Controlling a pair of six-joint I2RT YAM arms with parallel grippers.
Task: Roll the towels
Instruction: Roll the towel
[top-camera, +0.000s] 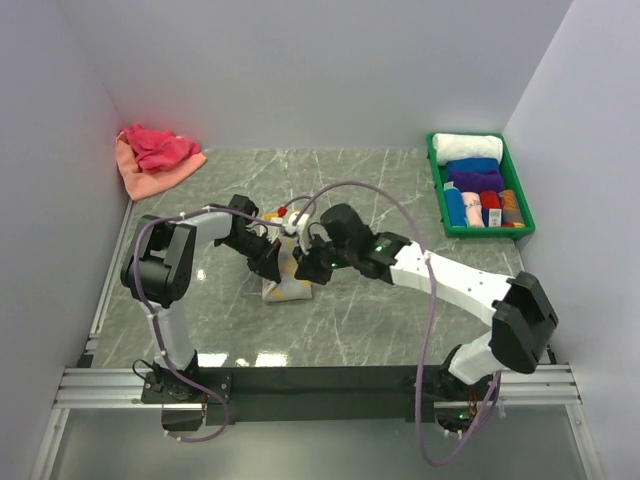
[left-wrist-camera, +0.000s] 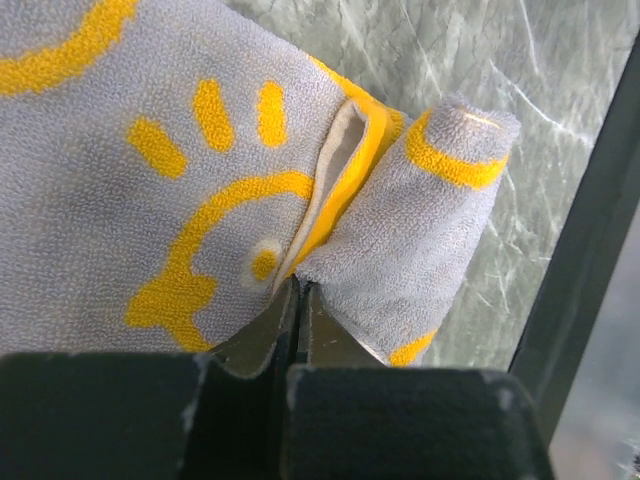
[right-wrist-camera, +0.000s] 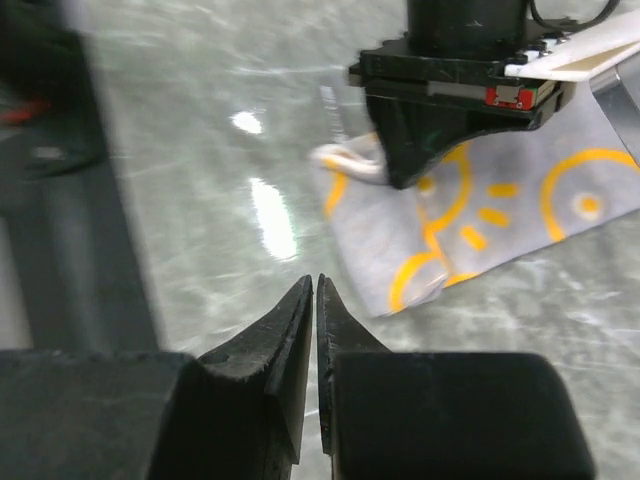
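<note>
A grey marble-look desk (top-camera: 350, 320) sits boxed in by pale walls (top-camera: 300, 70). A green tray (top-camera: 489, 231) at far right holds rolled towels (top-camera: 478, 170); pink and orange towels (top-camera: 155, 155) lie heaped far left. At centre, the left tool (left-wrist-camera: 297, 300) pinches a yellow-patterned towel (left-wrist-camera: 150, 200); the right tool (right-wrist-camera: 316, 290), clenched empty, hovers near it.

Patterned towel (top-camera: 283, 292) partly hidden from above, cut off in left wrist view
</note>
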